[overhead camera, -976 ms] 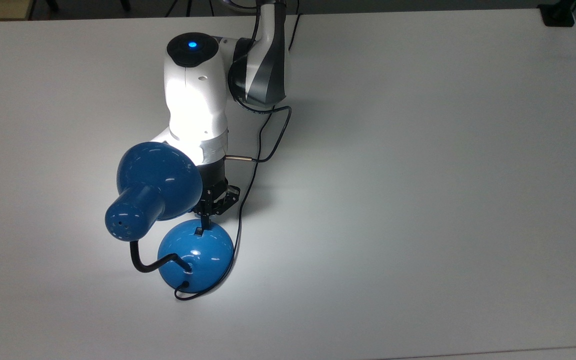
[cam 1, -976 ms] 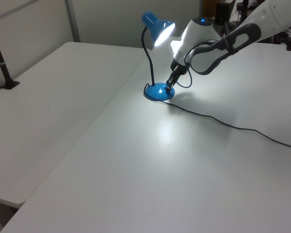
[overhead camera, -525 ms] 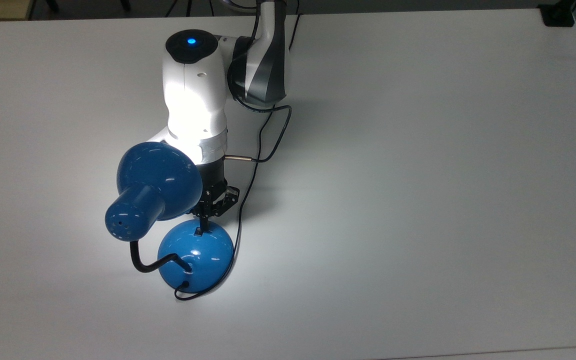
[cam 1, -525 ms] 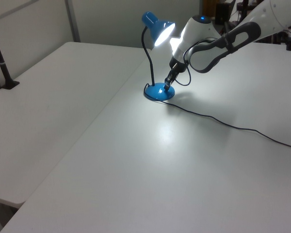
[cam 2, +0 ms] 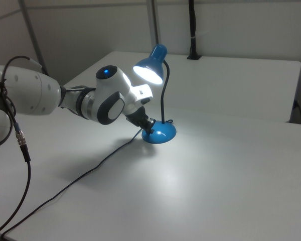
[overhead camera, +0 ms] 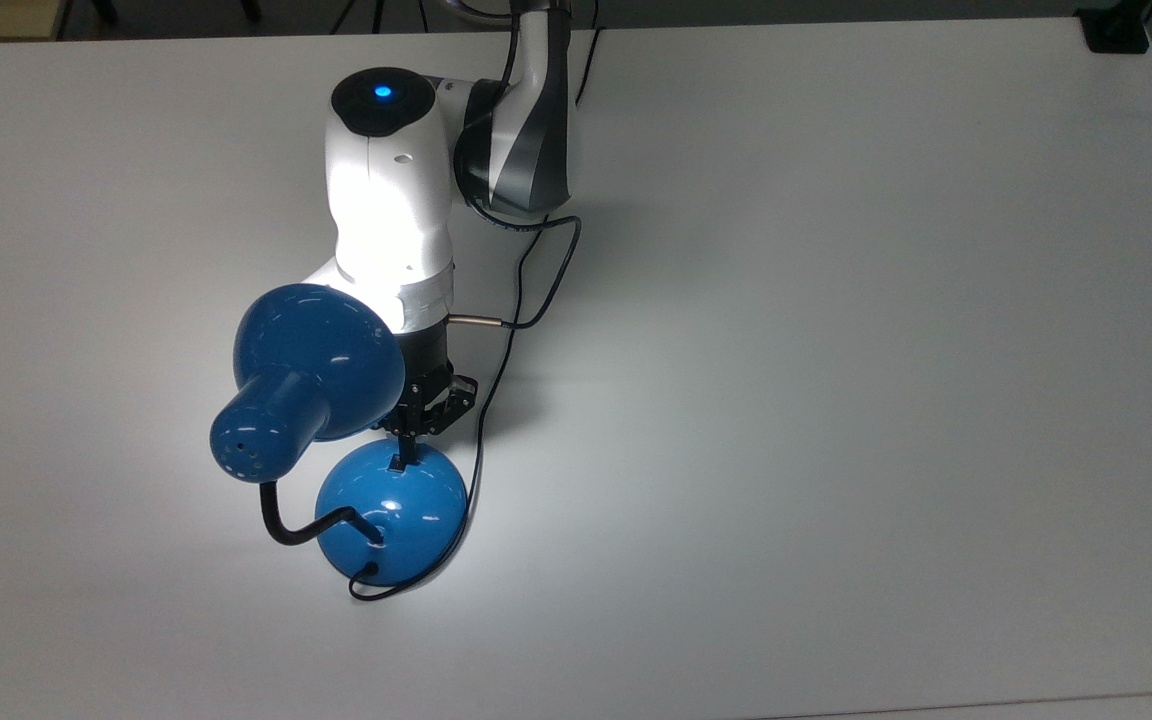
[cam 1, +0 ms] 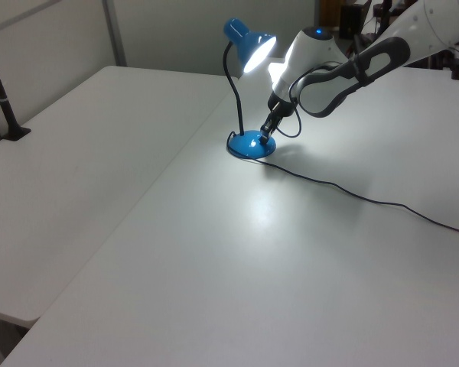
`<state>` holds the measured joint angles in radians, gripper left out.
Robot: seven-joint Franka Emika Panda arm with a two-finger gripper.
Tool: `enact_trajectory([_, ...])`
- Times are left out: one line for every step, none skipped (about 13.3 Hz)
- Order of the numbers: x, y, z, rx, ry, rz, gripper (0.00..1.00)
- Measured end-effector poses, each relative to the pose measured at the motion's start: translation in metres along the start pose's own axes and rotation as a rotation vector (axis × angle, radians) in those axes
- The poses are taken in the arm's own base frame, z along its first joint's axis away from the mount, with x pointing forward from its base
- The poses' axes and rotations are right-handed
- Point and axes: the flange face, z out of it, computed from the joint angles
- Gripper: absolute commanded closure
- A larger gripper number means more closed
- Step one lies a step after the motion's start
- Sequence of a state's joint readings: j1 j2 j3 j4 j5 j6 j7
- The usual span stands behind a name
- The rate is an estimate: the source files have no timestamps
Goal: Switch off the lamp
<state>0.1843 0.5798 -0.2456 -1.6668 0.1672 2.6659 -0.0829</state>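
Note:
The lamp is lit; its glossy blue shade [overhead camera: 321, 355] hangs over my wrist, and its light falls on the white arm. A black neck [overhead camera: 286, 525] bends down to the domed blue base [overhead camera: 391, 510], which carries a small black switch [overhead camera: 397, 465] on its upper side in the top view. My gripper [overhead camera: 404, 442] is shut, with its tips just above the switch, at or nearly on it. In the left view the gripper [cam 1: 266, 134] meets the base [cam 1: 251, 145] from the right, under the shade [cam 1: 252, 47]. In the right view the gripper [cam 2: 148, 126] is at the base [cam 2: 159, 134].
The lamp's thin black cord [cam 1: 367, 200] trails over the white table [overhead camera: 836, 400] past my wrist. A second cable with a metal plug [overhead camera: 476, 319] loops beside the arm. A black clamp [overhead camera: 1116, 30] sits at the table's far corner, and a black post [cam 1: 4, 99] stands at its edge.
The arm's upper part has hardly moved and the fingertips are still at the switch. The lamp stays lit.

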Motion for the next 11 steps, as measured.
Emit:
enact_trajectory([-0.001,0.0,0.001,0.0,-0.002,0.0,1.0])
enact_trajectory([-0.002,0.0,0.003,-0.001,-0.006,-0.002,1.0])
enact_trajectory([-0.002,0.0,0.003,-0.001,-0.006,-0.003,1.0])
enact_trajectory([-0.002,0.0,0.003,-0.001,-0.006,-0.004,1.0])
enact_trajectory([-0.003,0.0,0.003,-0.001,-0.006,-0.004,1.0])
enact_trajectory([-0.003,0.0,0.003,-0.001,-0.006,-0.004,1.0])
enact_trajectory([-0.004,0.0,0.003,0.0,-0.009,-0.003,1.0])
enact_trajectory([-0.008,0.001,0.0,0.001,-0.014,0.0,1.0])
enact_trajectory([-0.011,0.003,-0.004,0.003,-0.018,0.004,1.0])
enact_trajectory([-0.014,0.004,-0.012,0.009,-0.028,0.009,1.0])
enact_trajectory([-0.017,0.006,-0.025,0.019,-0.056,0.015,1.0])
